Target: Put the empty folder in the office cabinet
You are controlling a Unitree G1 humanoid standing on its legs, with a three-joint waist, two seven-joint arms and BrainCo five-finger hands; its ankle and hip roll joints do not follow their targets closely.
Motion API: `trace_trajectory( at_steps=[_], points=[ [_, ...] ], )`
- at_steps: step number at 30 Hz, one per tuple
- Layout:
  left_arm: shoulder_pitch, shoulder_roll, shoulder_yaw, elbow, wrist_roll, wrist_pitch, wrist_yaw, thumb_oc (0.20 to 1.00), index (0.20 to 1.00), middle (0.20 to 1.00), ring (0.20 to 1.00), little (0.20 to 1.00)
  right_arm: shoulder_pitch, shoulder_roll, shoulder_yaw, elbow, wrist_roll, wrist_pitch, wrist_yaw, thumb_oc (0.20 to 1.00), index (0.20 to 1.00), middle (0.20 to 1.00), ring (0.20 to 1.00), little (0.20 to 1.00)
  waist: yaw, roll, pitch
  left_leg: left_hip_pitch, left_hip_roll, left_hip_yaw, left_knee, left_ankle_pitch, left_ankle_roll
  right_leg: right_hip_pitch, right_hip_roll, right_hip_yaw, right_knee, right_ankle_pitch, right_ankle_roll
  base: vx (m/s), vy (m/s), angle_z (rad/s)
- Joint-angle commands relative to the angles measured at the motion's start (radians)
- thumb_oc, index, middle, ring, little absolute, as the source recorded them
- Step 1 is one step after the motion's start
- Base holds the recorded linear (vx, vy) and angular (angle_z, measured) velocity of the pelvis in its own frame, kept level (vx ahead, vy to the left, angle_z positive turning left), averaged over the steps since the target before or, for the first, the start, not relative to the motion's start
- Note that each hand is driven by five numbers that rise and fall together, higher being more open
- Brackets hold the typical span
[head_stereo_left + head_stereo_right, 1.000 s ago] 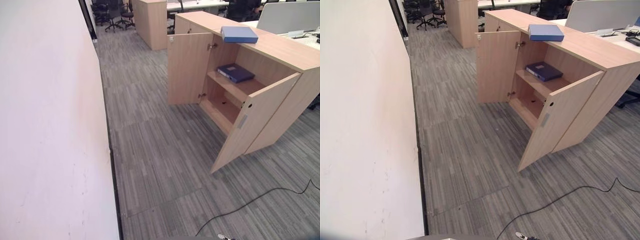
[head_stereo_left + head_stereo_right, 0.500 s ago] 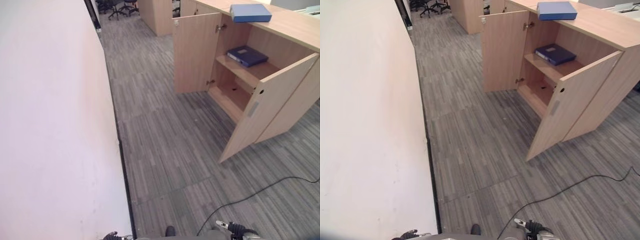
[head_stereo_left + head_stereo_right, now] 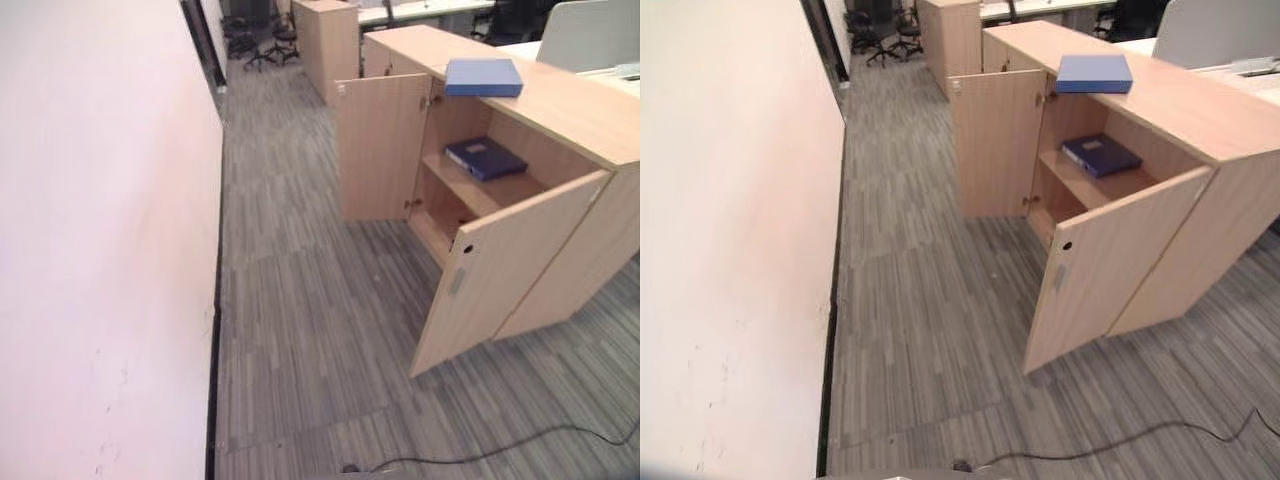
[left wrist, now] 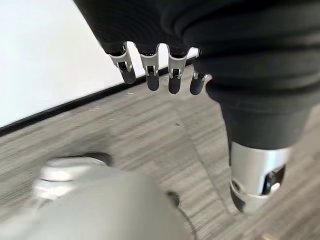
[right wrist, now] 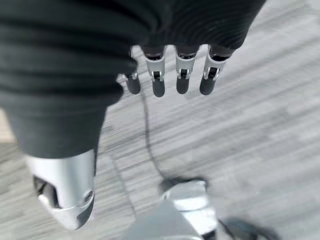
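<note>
Open cabinet ahead with a blue folder on top, both hands empty

A white wall (image 3: 100, 250) runs down the left, with grey carpet (image 3: 310, 320) between it and the wooden office cabinet (image 3: 560, 110) on the right; office chairs (image 3: 262, 42) stand far off at the end of the aisle. Both cabinet doors stand open, the left door (image 3: 378, 148) swung wide and the right door (image 3: 505, 275) angled out toward the camera. A light blue folder (image 3: 483, 76) lies flat on the cabinet top, above the opening, and a dark blue binder (image 3: 486, 157) lies on the inner shelf (image 3: 465, 190). The left hand (image 4: 150, 67) hangs over the carpet near the wall's base, fingers relaxed and straight, holding nothing. The right hand (image 5: 170, 70) hangs over the carpet likewise, fingers loose, nothing in it
</note>
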Motion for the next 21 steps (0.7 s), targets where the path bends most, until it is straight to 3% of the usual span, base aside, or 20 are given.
trace_trajectory(
  at_steps=[1, 3, 5, 6, 7, 9, 12, 13, 17, 19, 21],
  points=[
    [-0.044, 0.026, 0.069, 0.016, -0.019, -0.014, 0.016, 1.0, 1.0, 1.0, 1.0, 1.0, 0.004, 0.011, 0.001, 0.01, -0.018, -0.004, 0.006, 1.0, 1.0, 1.0, 1.0, 1.0, -0.014, -0.029, 0.076, -0.001, -0.057, 0.137, 0.098, 0.196, 0.08, 0.068, -0.049, 0.102, -0.283, 0.236, 0.162, 0.19, -0.196, 0.08],
    [-0.041, 0.027, 0.079, 0.004, -0.028, -0.015, 0.023, 1.0, 1.0, 1.0, 1.0, 1.0, -0.001, 0.001, -0.001, 0.022, -0.025, 0.0, 0.0, 1.0, 1.0, 1.0, 1.0, 1.0, 0.008, -0.049, 0.092, -0.085, -0.057, 0.202, 0.224, 0.212, 0.113, 0.107, -0.068, 0.111, -0.284, 0.215, 0.142, 0.19, -0.171, -0.22],
    [-0.035, 0.03, 0.086, -0.009, -0.038, -0.018, 0.028, 1.0, 1.0, 1.0, 1.0, 1.0, -0.001, -0.009, -0.004, 0.026, -0.03, 0.001, -0.005, 1.0, 1.0, 1.0, 1.0, 1.0, 0.033, -0.066, 0.106, -0.168, -0.057, 0.264, 0.257, 0.165, 0.146, 0.147, -0.091, 0.12, -0.291, 0.202, 0.139, 0.24, -0.072, -0.61],
    [-0.03, 0.03, 0.1, -0.022, -0.053, -0.025, 0.028, 1.0, 1.0, 1.0, 1.0, 1.0, -0.003, -0.017, -0.009, 0.028, -0.037, 0.001, -0.009, 1.0, 1.0, 1.0, 1.0, 1.0, 0.059, -0.078, 0.116, -0.258, -0.075, 0.304, 0.189, 0.119, 0.156, 0.181, -0.116, 0.123, -0.303, 0.189, 0.147, 0.22, -0.01, -0.58],
    [-0.029, 0.03, 0.099, -0.022, -0.053, -0.025, 0.028, 1.0, 1.0, 1.0, 1.0, 1.0, -0.002, -0.017, -0.01, 0.028, -0.038, 0.001, -0.009, 1.0, 1.0, 1.0, 1.0, 1.0, 0.06, -0.076, 0.118, -0.254, -0.074, 0.305, 0.192, 0.114, 0.157, 0.187, -0.116, 0.124, -0.304, 0.187, 0.148, 0.23, 0.034, -0.48],
    [-0.028, 0.032, 0.106, -0.025, -0.06, -0.029, 0.031, 1.0, 1.0, 1.0, 1.0, 1.0, -0.003, -0.025, -0.013, 0.035, -0.049, 0.001, -0.012, 1.0, 1.0, 1.0, 1.0, 1.0, 0.079, -0.067, 0.124, -0.285, -0.087, 0.315, 0.026, 0.111, 0.141, 0.217, -0.126, 0.122, -0.317, 0.166, 0.162, 0.21, 0.083, -0.26],
    [-0.024, 0.03, 0.11, -0.035, -0.073, -0.034, 0.033, 1.0, 1.0, 1.0, 1.0, 1.0, -0.003, -0.034, -0.019, 0.038, -0.057, -0.002, -0.018, 1.0, 1.0, 1.0, 1.0, 1.0, 0.11, -0.03, 0.129, -0.331, -0.091, 0.296, -0.258, 0.225, 0.104, 0.286, -0.119, 0.126, -0.342, 0.127, 0.168, 0.32, 0.108, 0.17],
    [-0.017, 0.022, 0.116, -0.034, -0.083, -0.036, 0.036, 1.0, 1.0, 1.0, 1.0, 1.0, -0.001, -0.034, -0.023, 0.038, -0.059, -0.003, -0.024, 1.0, 1.0, 1.0, 1.0, 1.0, 0.132, -0.021, 0.126, -0.398, -0.093, 0.314, -0.361, 0.266, 0.09, 0.332, -0.127, 0.137, -0.356, 0.104, 0.17, 0.33, 0.089, 0.22],
    [-0.006, 0.012, 0.126, -0.021, -0.087, -0.036, 0.037, 1.0, 1.0, 1.0, 1.0, 1.0, 0.006, -0.033, -0.03, 0.042, -0.066, -0.003, -0.024, 1.0, 1.0, 1.0, 1.0, 1.0, 0.143, -0.014, 0.121, -0.427, -0.091, 0.319, -0.382, 0.288, 0.075, 0.375, -0.14, 0.157, -0.358, 0.076, 0.177, 0.29, 0.121, -0.27],
    [0.012, 0.002, 0.142, 0.015, -0.079, -0.032, 0.037, 1.0, 1.0, 1.0, 1.0, 1.0, 0.025, -0.022, -0.034, 0.048, -0.089, -0.001, -0.017, 1.0, 1.0, 1.0, 1.0, 1.0, 0.152, 0.009, 0.082, -0.38, -0.069, 0.276, -0.391, 0.317, 0.065, 0.389, -0.15, 0.185, -0.358, 0.051, 0.193, 0.39, 0.249, -0.47],
    [0.004, 0.012, 0.153, 0.026, -0.078, -0.032, 0.042, 1.0, 1.0, 1.0, 1.0, 1.0, 0.028, -0.01, -0.035, 0.053, -0.094, 0.003, -0.015, 1.0, 1.0, 1.0, 1.0, 1.0, 0.15, 0.004, 0.049, -0.328, -0.077, 0.275, -0.391, 0.308, 0.081, 0.374, -0.217, 0.183, -0.358, 0.056, 0.236, 0.38, 0.317, -0.34]
  ],
)
